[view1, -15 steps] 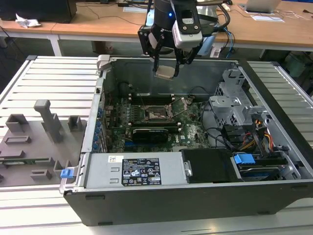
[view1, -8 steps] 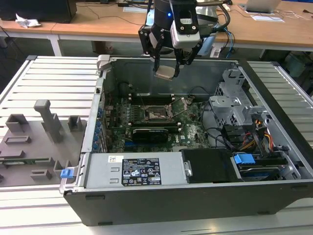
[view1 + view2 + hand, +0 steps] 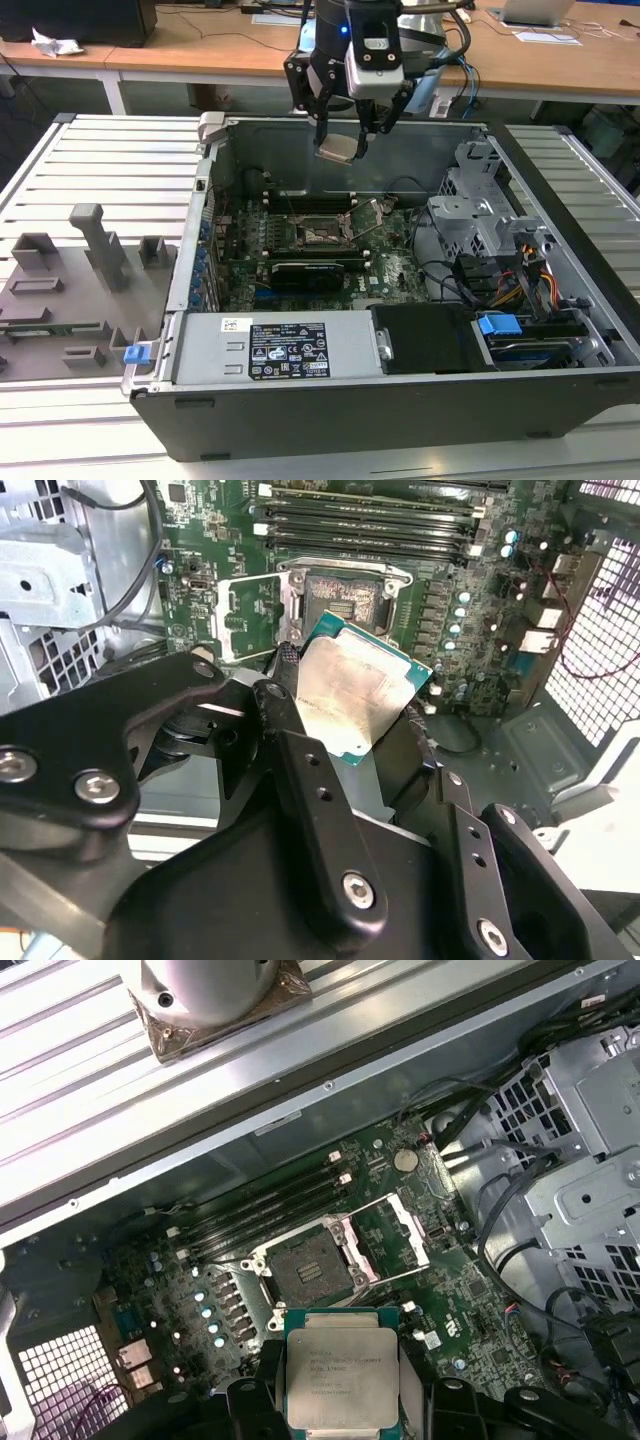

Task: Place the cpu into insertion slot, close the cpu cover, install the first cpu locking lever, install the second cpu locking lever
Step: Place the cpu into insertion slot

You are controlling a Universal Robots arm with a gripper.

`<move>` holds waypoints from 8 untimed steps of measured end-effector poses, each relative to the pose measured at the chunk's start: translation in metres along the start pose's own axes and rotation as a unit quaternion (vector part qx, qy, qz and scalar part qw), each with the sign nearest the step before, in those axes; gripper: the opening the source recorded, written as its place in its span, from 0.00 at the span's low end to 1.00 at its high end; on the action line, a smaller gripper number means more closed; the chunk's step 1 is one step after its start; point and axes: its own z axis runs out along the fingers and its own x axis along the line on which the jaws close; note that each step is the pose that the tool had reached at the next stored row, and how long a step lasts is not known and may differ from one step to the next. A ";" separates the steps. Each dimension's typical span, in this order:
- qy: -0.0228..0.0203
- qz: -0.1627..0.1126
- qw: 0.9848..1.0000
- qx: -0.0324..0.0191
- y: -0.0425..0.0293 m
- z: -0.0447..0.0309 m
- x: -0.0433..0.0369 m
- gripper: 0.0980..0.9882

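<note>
An open computer case (image 3: 400, 420) lies on the slatted metal counter (image 3: 110, 150). Inside sit a green motherboard (image 3: 395, 270), a long black card (image 3: 315, 270), a labelled power supply (image 3: 280, 352) and a silver drive cage (image 3: 480, 205). Grey plastic fixtures (image 3: 100, 245) stand on the counter at the exterior view's left.

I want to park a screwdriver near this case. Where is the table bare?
Bare slats of the table lie between the grey fixtures and the desk at the exterior view's left, and along the case at that view's right. Inside the case it is crowded: motherboard, cables, drive cage, and the gripper holding the cpu above.
</note>
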 end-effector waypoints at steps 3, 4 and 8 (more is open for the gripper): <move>-0.001 0.011 1.000 0.000 0.0000 0.0002 0.0000 0.50; -0.001 0.013 1.000 0.000 0.0000 0.0003 0.0000 0.50; -0.002 0.023 1.000 0.000 -0.0001 0.0008 0.0000 0.50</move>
